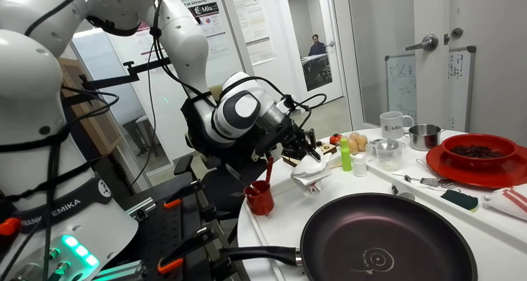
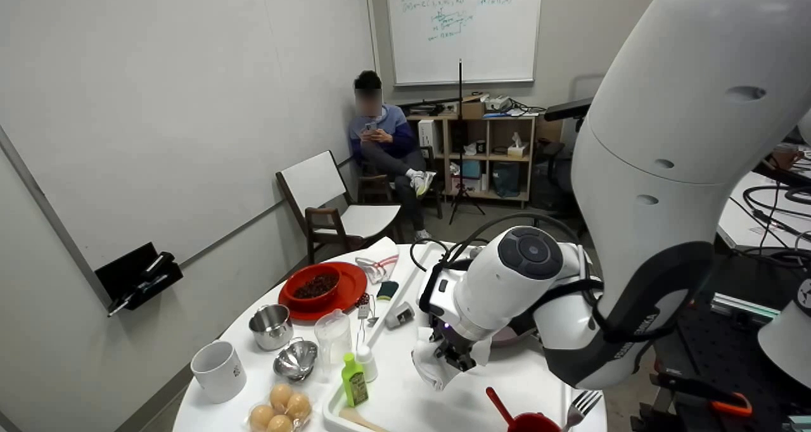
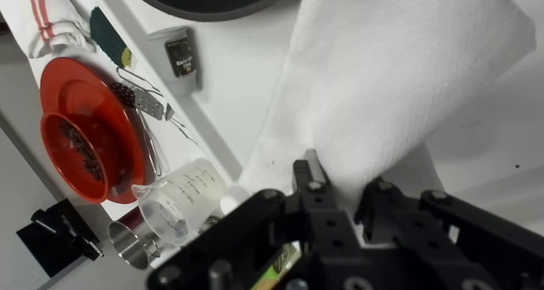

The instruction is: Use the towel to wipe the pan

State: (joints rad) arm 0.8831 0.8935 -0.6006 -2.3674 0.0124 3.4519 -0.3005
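The Robotiq gripper (image 3: 345,181) clasps a white towel (image 3: 395,77) over the white tray (image 1: 288,219), near the black frying pan (image 1: 403,231).

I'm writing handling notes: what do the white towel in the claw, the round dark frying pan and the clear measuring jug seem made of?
White towel in the claw: matte fabric, perhaps cotton; fine woven texture, soft folds.
Round dark frying pan: likely metal with nonstick coating, given its smooth satin sheen.
Clear measuring jug: smooth, probably plastic but possibly glass; see-through with printed markings.
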